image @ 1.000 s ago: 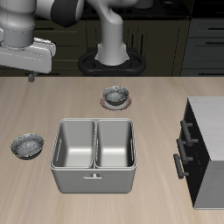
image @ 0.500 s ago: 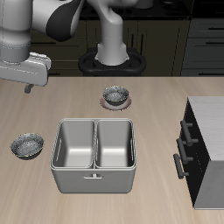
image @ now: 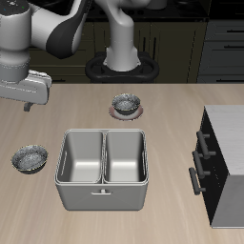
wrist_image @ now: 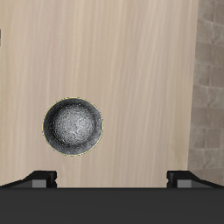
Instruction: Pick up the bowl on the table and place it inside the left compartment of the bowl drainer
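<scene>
Grey bowl (wrist_image: 73, 127) on table (wrist_image: 140, 70), claw (wrist_image: 114, 178) apparently open above.

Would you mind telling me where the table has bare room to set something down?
Bare table lies between the bowl on its plate and the cabinet, and all around the lone bowl. Both wells of the bowl drainer are empty. It gets tight between drainer and lone bowl.
</scene>
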### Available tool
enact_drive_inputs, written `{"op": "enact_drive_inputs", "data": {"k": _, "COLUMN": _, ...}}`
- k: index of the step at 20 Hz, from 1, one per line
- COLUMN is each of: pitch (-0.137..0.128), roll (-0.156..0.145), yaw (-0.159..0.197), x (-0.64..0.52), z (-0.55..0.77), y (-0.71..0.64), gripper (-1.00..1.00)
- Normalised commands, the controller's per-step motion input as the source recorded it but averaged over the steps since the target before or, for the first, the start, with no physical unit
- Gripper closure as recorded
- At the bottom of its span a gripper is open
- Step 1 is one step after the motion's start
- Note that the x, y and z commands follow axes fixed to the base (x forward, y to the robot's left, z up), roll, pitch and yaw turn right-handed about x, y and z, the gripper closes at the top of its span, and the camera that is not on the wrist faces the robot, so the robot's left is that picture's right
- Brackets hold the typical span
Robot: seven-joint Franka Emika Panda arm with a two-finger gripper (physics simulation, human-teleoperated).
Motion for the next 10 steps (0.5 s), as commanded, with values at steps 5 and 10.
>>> {"op": "enact_drive_inputs", "data": {"k": 5, "pitch": 0.009, "roll": -0.01, "yaw": 0.008, "x": -0.05, "z": -0.25, "y": -0.09, "gripper": -1.0}}
{"op": "enact_drive_inputs", "data": {"k": 10, "pitch": 0.016, "roll": -0.006, "yaw": 0.007, "x": -0.07, "z": -0.31, "y": -0.05, "gripper": -1.0}}
